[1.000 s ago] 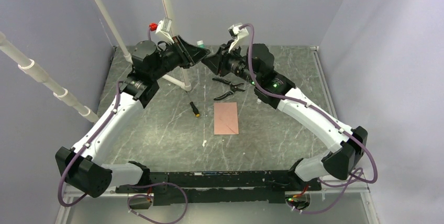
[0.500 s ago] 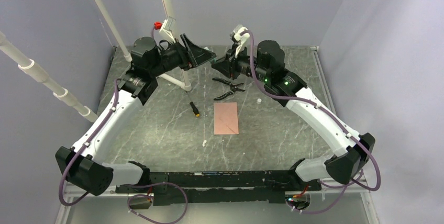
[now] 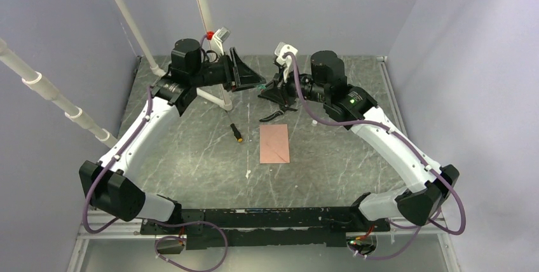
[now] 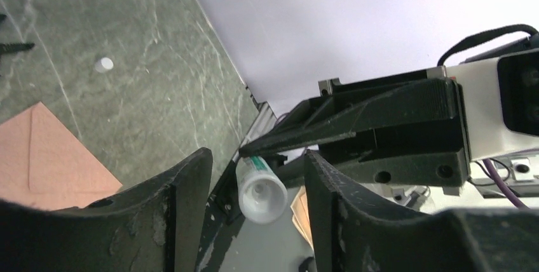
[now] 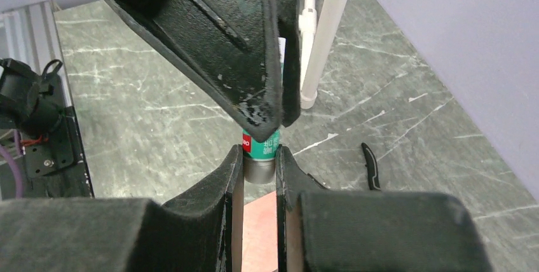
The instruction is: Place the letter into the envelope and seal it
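nearest the arm bases there's a tiny white scrap (image 3: pixel 248 174) on the table (image 3: pixel 191 151). just past it the envelope (image 3: pixel 274 143) lies flat around the middle of the table, long side running front to back, nothing touching it. a bit further back and to the left sits a little black stub with a yellow end (image 3: pixel 236 133), and beyond the envelope there's a pair of black pliers (image 3: pixel 274 113). up in the air at the far end the two arms meet. the right tool (image 5: pixel 259 154) is clamped tight on a glue stick (image 4: pixel 260 190) with a green label. the left tool (image 4: pixel 257 156) is spread, its fingers (image 4: pixel 187 202) either side of the stick's white end, with gaps showing on both sides in the left wrist view.
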